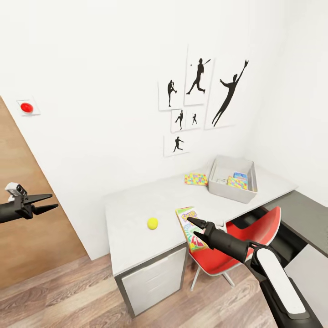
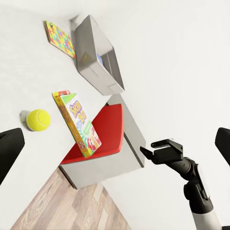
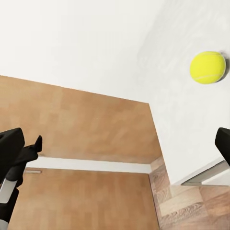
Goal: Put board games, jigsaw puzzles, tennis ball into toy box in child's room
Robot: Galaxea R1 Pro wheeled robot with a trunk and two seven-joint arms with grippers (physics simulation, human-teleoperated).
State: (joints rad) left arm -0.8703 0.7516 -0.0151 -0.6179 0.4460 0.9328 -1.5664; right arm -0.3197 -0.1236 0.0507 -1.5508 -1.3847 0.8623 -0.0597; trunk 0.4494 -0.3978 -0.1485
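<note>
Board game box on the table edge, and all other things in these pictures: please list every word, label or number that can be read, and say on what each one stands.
"SKIP BO": on the lid of the board game, clearest in the left wrist view.
Smaller print and card figures on the same lid: too small to read.
Boxes inside the toy box: print too blurred to read.
Silhouette prints on the wall: figures, no text.
Red wall dot: no lettering visible.

We are in a child's bedroom. Baseball-player prints [image 1: 200,98] hang at twelve o'clock above a worktop [image 1: 132,228] carrying toys, with a red chair [image 1: 255,232] at four.
</note>
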